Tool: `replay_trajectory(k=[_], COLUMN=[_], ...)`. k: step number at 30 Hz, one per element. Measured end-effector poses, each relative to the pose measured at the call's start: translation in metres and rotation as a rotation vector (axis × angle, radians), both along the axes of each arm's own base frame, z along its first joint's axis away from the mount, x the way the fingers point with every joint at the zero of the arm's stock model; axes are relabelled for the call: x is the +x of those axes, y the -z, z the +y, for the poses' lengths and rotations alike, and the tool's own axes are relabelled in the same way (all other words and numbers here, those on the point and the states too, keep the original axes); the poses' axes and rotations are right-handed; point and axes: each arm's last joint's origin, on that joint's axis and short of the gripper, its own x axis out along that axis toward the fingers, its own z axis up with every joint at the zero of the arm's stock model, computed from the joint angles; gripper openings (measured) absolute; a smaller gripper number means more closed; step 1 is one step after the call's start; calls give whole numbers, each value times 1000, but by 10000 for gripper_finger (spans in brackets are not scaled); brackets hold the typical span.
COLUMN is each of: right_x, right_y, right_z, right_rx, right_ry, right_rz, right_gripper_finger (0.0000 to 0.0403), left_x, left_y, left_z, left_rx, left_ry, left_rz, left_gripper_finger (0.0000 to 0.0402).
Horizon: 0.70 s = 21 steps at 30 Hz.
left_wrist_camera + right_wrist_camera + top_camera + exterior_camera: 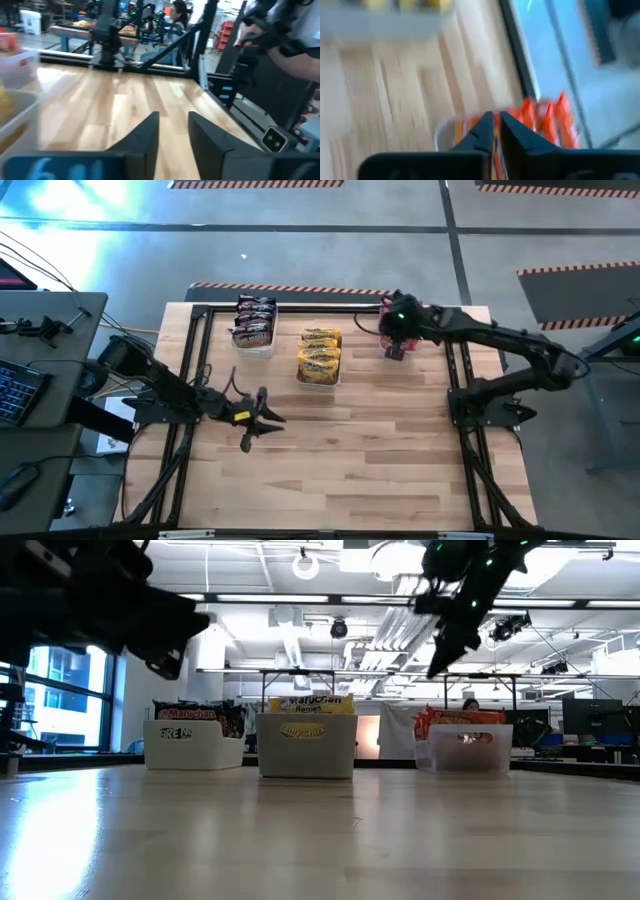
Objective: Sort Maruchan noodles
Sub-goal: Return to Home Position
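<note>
Three bins of Maruchan noodles stand in a row at the table's far side. Dark packets [253, 320] fill the left white bin [193, 748]. Yellow packets [320, 352] stand in the middle bin [305, 752]. Red-orange packets [547, 117] stand on edge in the clear right bin [463, 752]. My right gripper [496, 119] hovers shut just above the red-orange packets, tilted downward, with nothing between its fingers. My left gripper [174, 116] is open and level over bare wood at the table's left middle [266, 418], holding nothing.
A black frame [300, 308] runs along the table's far edge and down both sides. A desk with a keyboard [15, 390] stands left of the table. A person [177, 15] sits in the room beyond. Bare wood [350, 450] spans the table's middle and near side.
</note>
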Motion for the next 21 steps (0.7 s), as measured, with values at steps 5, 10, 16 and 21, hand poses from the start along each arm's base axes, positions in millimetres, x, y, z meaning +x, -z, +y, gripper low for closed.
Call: replay_trajectory(k=[5,10,16,21], right_x=[-6,-14,-37,-58], right_y=[-5,5,24,40], right_z=[27,51,76,91], right_rx=[-79,-85,-123,-78], right_ry=[-84,-160,-217,-268], right_rz=[-277,-479,-658,-798], right_gripper_finger=[22,4,2,1], left_x=[-17,-17,-19,-24], left_y=[0,4,0,-5], left_z=[18,35,53,71], left_rx=[-23,-2,53,84], left_ry=[-55,-101,-78,-85], left_rz=[-5,71,81,82], left_gripper_finger=[34,6,1,1])
